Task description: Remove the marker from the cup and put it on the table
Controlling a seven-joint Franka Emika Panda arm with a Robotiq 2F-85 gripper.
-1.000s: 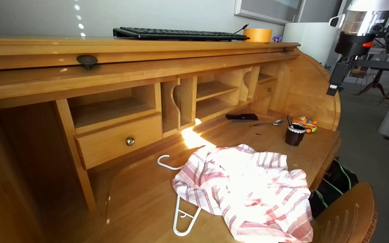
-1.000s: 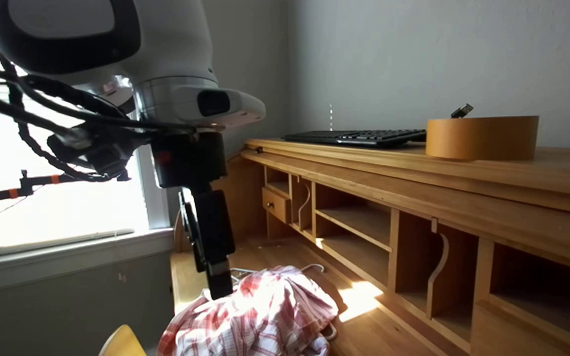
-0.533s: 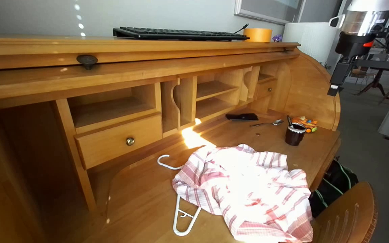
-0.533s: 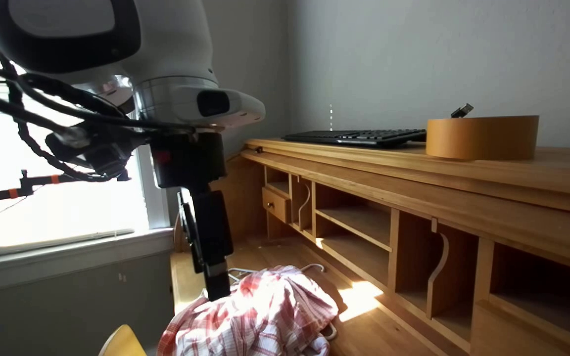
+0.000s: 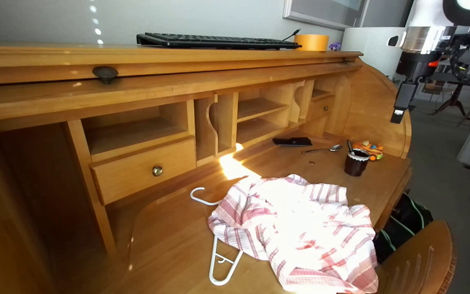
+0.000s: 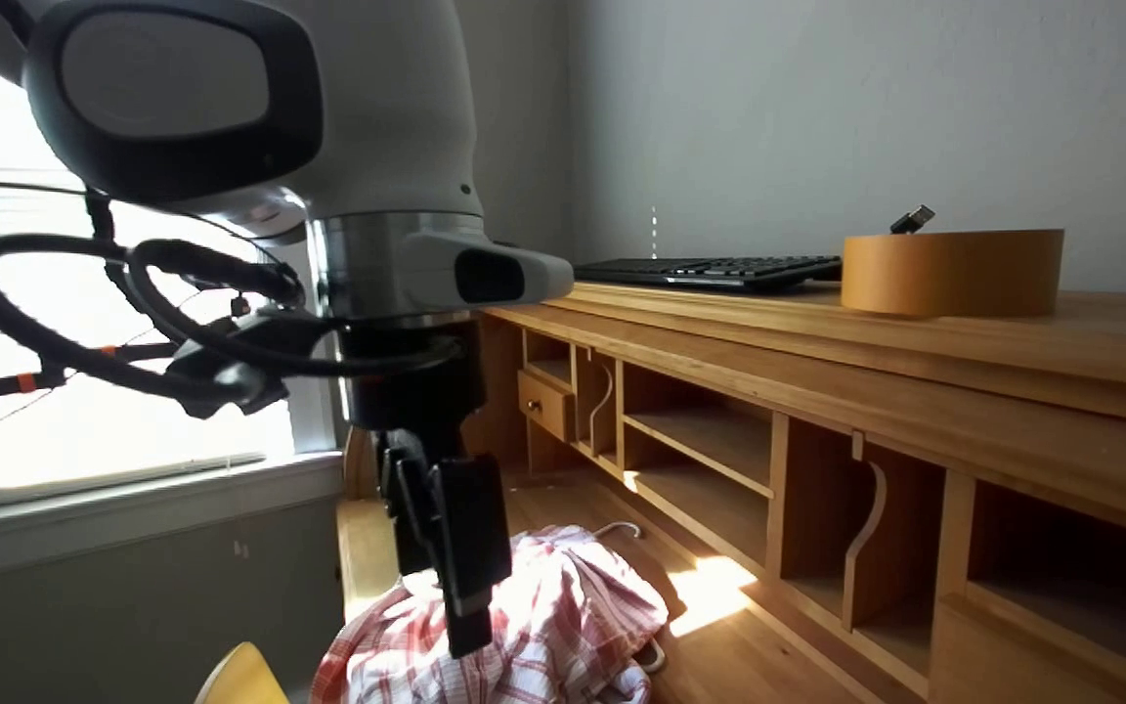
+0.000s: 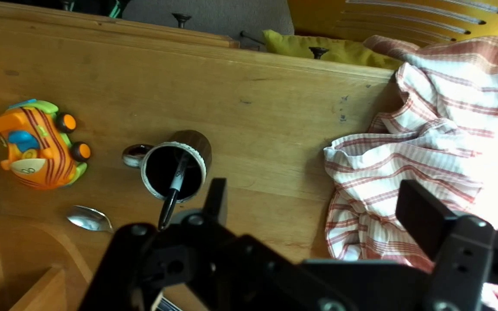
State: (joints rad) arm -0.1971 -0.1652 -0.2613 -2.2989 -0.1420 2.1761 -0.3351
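The marker (image 7: 174, 190) stands leaning in the dark cup (image 7: 200, 147), its black end sticking out over the light rim. In an exterior view the marker (image 5: 350, 147) and cup (image 5: 355, 164) are at the far right end of the wooden table (image 5: 165, 237); the cup stands upright. My gripper (image 7: 314, 198) is open and empty, with bare table and cloth visible between its fingers. In the wrist view the cup lies just up and left of the left finger. In the exterior views my gripper (image 5: 397, 116) (image 6: 469, 634) hangs in the air above the table surface.
A striped cloth (image 5: 296, 228) with a white hanger (image 5: 218, 281) lies beside the cup. A toy car (image 7: 43, 147), a spoon (image 7: 89, 218) and a flat black object (image 5: 292, 141) are near the cup. Cubbyholes (image 5: 259, 110) line the back. A chair (image 5: 418, 257) stands in front.
My gripper has moved slightly left and down in an exterior view, and right and down, appearing larger, where the arm is near. The marker, cup and cloth have not moved.
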